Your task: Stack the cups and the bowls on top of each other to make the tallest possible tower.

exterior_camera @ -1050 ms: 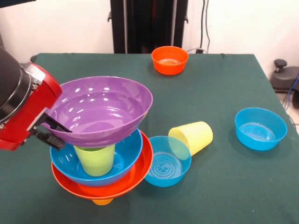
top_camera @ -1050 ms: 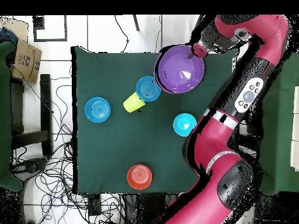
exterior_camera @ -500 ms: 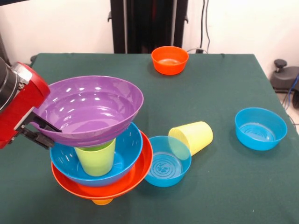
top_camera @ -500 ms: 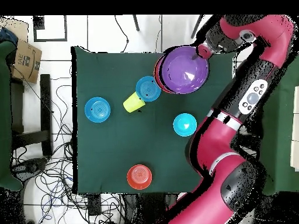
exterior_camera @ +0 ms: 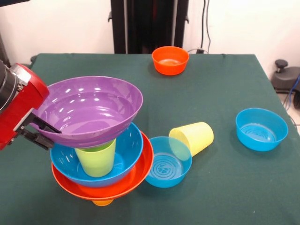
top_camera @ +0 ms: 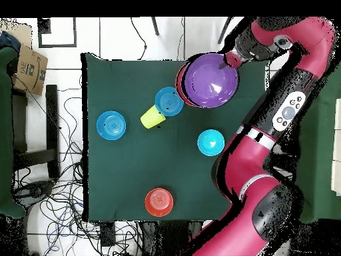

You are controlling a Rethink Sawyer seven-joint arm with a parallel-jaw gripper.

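Over the tower (exterior_camera: 101, 180), the gripper (exterior_camera: 41, 132) pinches the purple bowl's (exterior_camera: 89, 110) rim; it should centre it on the lime green cup (exterior_camera: 96, 160) before letting go.

White wall (exterior_camera: 243, 23) behind; green table (exterior_camera: 225, 93); tiled floor (top_camera: 120, 37); cables (top_camera: 60, 200); cardboard box (top_camera: 26, 67).

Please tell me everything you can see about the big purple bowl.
The large purple glossy plastic bowl is round, wide and deep, with light spots shining on its inner wall. It stands open side up and looks empty. Its bottom is held just above the lime green plastic cup, which stands inside the large blue plastic bowl nested in the wider orange plastic bowl. The red and black gripper grips its rim at the picture's left in the front view. From overhead it covers most of the stack.
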